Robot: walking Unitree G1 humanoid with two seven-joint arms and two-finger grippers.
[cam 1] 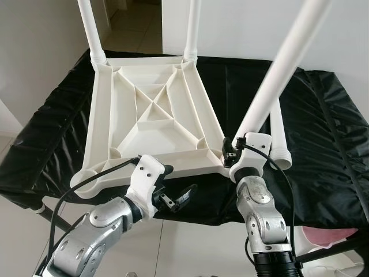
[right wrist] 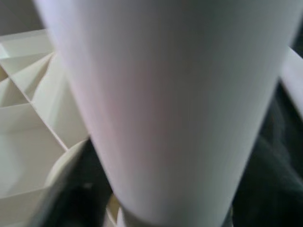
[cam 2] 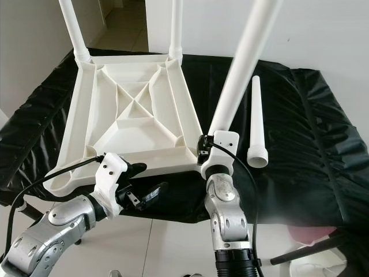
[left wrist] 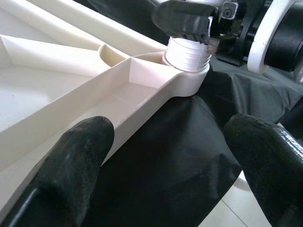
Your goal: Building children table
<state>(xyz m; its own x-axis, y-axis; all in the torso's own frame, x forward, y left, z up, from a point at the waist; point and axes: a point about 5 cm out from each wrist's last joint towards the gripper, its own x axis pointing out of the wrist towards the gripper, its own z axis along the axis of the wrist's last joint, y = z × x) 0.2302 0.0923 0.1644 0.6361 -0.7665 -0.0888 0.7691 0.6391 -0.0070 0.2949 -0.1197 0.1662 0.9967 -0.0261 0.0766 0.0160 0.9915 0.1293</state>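
Left wrist view: tabletop edge between spread jaws.

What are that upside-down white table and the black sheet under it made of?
The tabletop and its legs, like the one the right gripper holds, look like moulded plastic: matte off-white, with thin stiffening ribs and threaded ends. The black cover looks like a thin coated fabric or plastic sheet: it wrinkles and shines softly. Which one, I can't tell.
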